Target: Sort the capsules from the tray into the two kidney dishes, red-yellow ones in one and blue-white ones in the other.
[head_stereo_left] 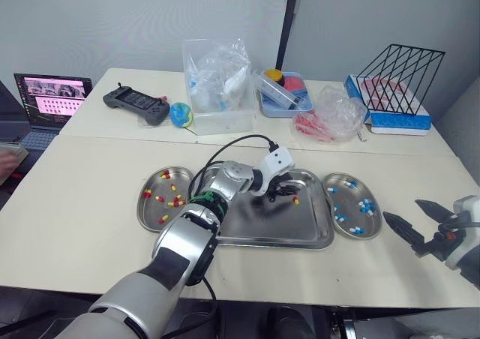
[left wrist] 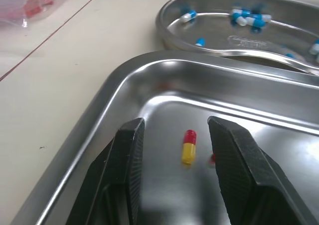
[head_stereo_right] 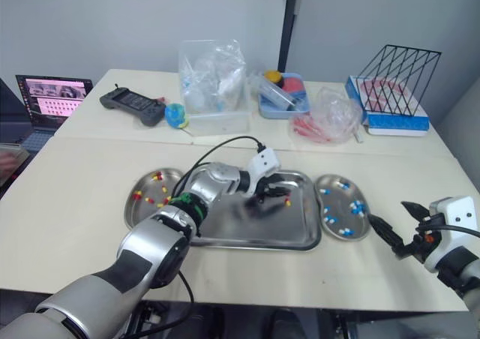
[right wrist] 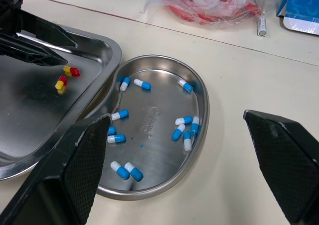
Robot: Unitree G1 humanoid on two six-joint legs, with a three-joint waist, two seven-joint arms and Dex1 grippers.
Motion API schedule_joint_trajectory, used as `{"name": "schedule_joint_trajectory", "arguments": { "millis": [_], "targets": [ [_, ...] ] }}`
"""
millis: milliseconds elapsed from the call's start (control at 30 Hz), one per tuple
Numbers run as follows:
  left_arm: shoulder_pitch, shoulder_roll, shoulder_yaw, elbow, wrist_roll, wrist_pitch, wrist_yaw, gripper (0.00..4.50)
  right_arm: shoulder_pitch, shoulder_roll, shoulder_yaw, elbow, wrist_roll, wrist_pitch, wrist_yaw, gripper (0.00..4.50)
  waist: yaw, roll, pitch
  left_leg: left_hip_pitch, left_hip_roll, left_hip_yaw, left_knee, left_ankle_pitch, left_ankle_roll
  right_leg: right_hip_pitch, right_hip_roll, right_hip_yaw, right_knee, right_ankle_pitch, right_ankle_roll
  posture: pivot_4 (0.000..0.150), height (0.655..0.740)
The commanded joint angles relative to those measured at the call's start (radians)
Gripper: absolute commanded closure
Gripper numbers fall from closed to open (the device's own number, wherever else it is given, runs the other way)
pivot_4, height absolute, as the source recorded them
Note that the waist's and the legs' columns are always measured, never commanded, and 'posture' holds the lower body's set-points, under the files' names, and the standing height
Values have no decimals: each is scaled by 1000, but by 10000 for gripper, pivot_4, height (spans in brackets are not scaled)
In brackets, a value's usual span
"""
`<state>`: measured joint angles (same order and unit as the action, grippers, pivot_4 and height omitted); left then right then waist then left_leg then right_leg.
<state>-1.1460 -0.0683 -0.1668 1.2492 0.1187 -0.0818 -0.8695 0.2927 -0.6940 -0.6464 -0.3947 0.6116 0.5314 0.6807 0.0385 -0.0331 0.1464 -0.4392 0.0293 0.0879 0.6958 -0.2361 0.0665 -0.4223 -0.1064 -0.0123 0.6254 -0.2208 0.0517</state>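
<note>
While near rim [left wrist: 105,104], left gripper [left wrist: 174,124] astride capsule [left wrist: 188,146]

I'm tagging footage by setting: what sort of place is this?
Probably a robotics lab, not a clinic: steel tray and a kidney dish share plain tables with a laptop and a handheld controller.

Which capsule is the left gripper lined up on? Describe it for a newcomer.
Find the rectangular steel tray mid-table, then its far corner nearest the steel kidney dish of blue-white capsules. There the left gripper, black fingers open, straddles a red-yellow capsule, red end towards that dish; its one neighbour, another red-yellow capsule, lies off to the side by one finger.
</note>
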Motion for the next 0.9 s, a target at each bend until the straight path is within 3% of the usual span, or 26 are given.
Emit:
{"name": "schedule_joint_trajectory", "arguments": {
  "millis": [33,667,900],
  "targets": [
    [-23,-16,-19,7,28,-8,11,23601,4,-1,-32,-36,11,-5,-11,0,0,0,0,0,0,0,0,0,0,0,0,0,0,0,0,1500,7400],
    [-7,-33,-41,28,94,-14,85,23601,29,11,-35,-60,3,-15,-45,0,0,0,0,0,0,0,0,0,0,0,0,0,0,0,0,1500,7400],
    [-3,-40,-60,29,119,-19,91,44509,17,8,-25,-52,-3,-18,-51,0,0,0,0,0,0,0,0,0,0,0,0,0,0,0,0,1500,7400]
  ]
}}
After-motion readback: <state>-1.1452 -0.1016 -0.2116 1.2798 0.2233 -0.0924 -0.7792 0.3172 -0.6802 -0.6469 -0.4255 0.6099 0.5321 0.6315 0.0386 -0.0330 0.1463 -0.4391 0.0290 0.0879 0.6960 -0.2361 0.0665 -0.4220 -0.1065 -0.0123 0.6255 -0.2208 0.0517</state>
